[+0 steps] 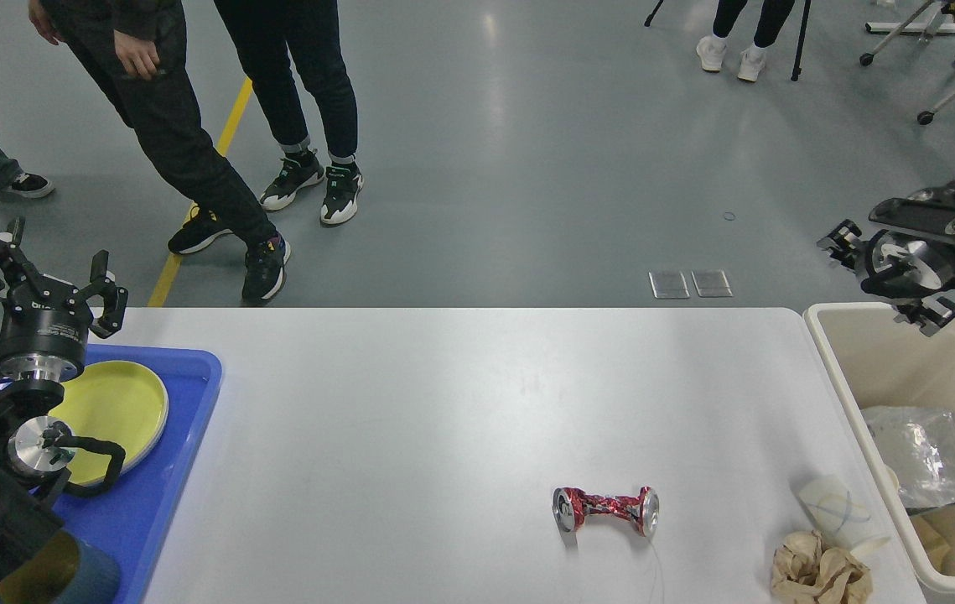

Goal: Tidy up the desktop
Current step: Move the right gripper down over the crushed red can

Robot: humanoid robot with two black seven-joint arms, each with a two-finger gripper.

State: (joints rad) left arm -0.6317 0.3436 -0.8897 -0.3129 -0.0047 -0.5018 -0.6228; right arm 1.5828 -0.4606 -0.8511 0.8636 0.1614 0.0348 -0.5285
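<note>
The white desktop (443, 403) carries a crushed red can (604, 509) at the front middle. A white paper cup (838, 510) lies on its side near the front right edge, with a crumpled brown paper wad (819, 575) just in front of it. My left gripper (45, 281) is open and empty, held above the far left corner of the blue tray (184, 419). My right gripper (884, 281) is open and empty, above the far rim of the beige bin (829, 361).
The blue tray holds a yellow plate (121, 407) and a dark cup (66, 575) at its front. The bin holds a silver foil bag (921, 453). People stand on the floor beyond the table's far left edge.
</note>
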